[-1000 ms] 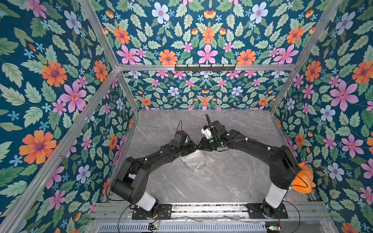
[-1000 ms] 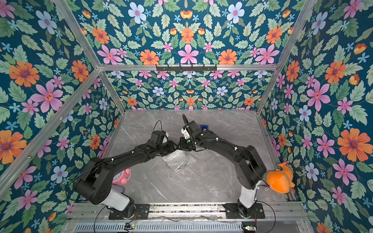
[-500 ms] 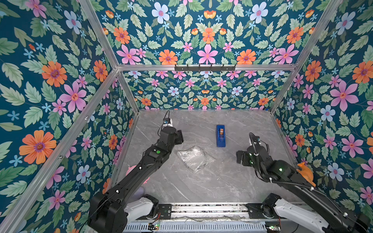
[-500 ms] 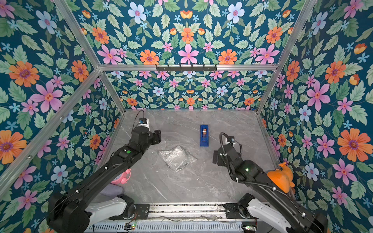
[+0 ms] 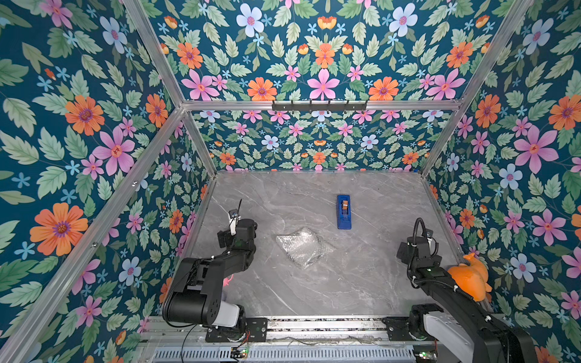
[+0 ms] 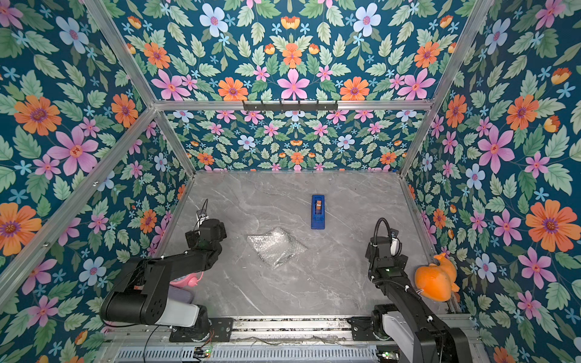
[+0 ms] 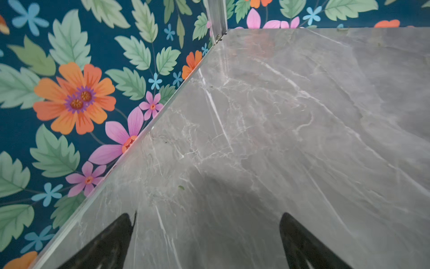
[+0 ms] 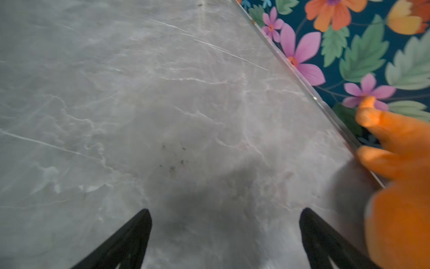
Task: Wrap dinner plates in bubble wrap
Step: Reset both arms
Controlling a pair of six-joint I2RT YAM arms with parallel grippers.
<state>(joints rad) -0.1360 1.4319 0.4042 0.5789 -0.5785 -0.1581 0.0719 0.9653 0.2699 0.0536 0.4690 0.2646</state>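
**A:** Note the wrap's position?

**B:** The bubble wrap (image 5: pixel 303 246) sits mid-table as a folded bundle, nearer than the tape dispenser (image 5: pixel 343 211) and apart from it. No plate shows, and I can't tell if it's inside.

**A:** Grippers?

**B:** The left gripper (image 7: pixel 207 219) is by the left wall. The right gripper (image 8: pixel 225 212) is by the right wall, beside an orange toy (image 5: pixel 468 276). Both are spread wide and empty.

**A:** Advice?

**B:** Probably securing the folds. Come down from above and pin the loose flap first, since the sheet looks springy.

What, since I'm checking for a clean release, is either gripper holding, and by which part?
Nothing is held. The left gripper and right gripper are both open above the table, and the bubble wrap lies by itself, apart from both.
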